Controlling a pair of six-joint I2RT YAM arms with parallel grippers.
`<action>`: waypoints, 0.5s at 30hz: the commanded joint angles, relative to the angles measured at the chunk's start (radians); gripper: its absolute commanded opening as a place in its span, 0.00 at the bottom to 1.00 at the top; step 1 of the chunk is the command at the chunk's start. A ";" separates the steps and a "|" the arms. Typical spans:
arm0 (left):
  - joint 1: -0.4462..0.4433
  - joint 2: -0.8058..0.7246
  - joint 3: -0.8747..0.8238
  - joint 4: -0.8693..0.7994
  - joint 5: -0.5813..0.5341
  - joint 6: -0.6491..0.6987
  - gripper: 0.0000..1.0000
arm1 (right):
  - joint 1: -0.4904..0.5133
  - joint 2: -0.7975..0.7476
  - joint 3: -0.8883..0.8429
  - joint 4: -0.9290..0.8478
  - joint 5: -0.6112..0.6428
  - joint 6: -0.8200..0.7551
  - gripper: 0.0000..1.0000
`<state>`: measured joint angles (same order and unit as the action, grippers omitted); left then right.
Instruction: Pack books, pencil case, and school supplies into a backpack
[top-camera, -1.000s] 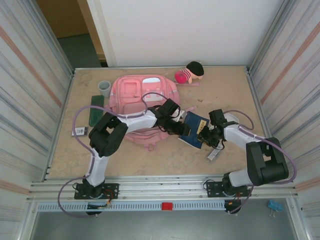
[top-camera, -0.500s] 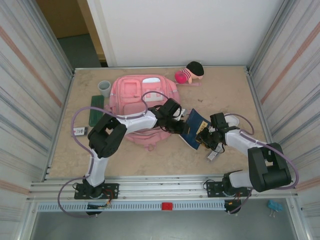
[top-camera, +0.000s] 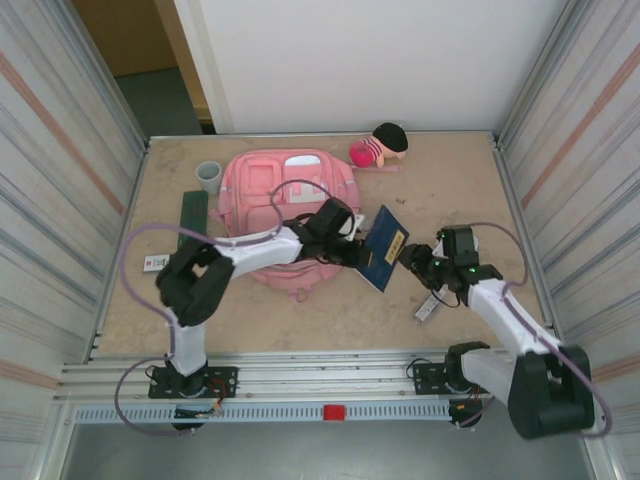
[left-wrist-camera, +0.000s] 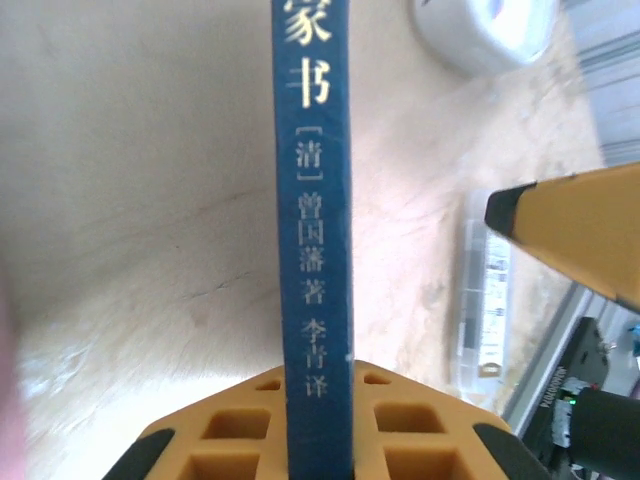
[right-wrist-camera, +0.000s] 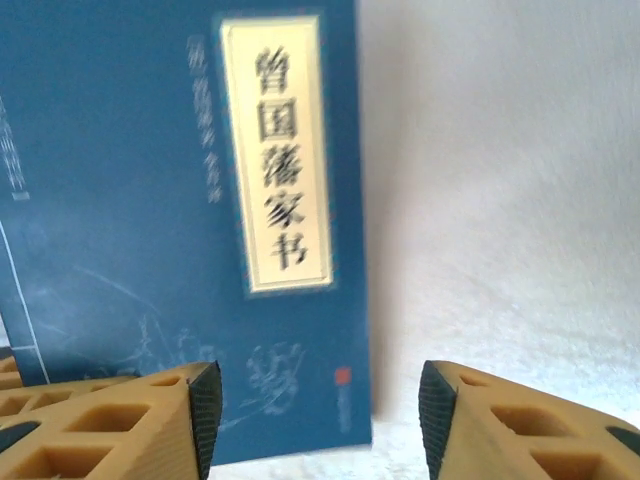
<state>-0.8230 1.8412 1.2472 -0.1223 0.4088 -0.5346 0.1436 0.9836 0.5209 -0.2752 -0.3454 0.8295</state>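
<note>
We log a tan table (top-camera: 450, 190) bearing the pink backpack (top-camera: 290, 195). Left of it: grey cup (top-camera: 208, 176), green pencil case (top-camera: 192, 215), white card (top-camera: 157, 263). Behind-right: doll (top-camera: 380, 146). Right: grey-white strip (top-camera: 427, 306).

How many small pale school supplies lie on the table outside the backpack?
3: a white card left of the backpack, a grey-white strip near the right gripper, and a white rounded box farther back, past that strip. Others may be hidden.

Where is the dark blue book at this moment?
In the top view the book is held tilted at mid-table, just right of the backpack, clamped in the left gripper, with the open right gripper beside it.
</note>
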 joint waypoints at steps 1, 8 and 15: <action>0.041 -0.208 -0.086 0.227 -0.039 0.053 0.07 | -0.024 -0.133 0.049 -0.001 -0.029 -0.082 0.61; 0.149 -0.454 -0.309 0.586 0.149 -0.006 0.04 | -0.036 -0.254 0.100 0.162 -0.227 -0.180 0.85; 0.186 -0.583 -0.346 0.670 0.275 -0.029 0.03 | -0.030 -0.187 0.158 0.409 -0.404 -0.084 0.88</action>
<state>-0.6422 1.3239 0.9085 0.4187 0.5938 -0.5549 0.1112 0.7876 0.6426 -0.0231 -0.6430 0.7063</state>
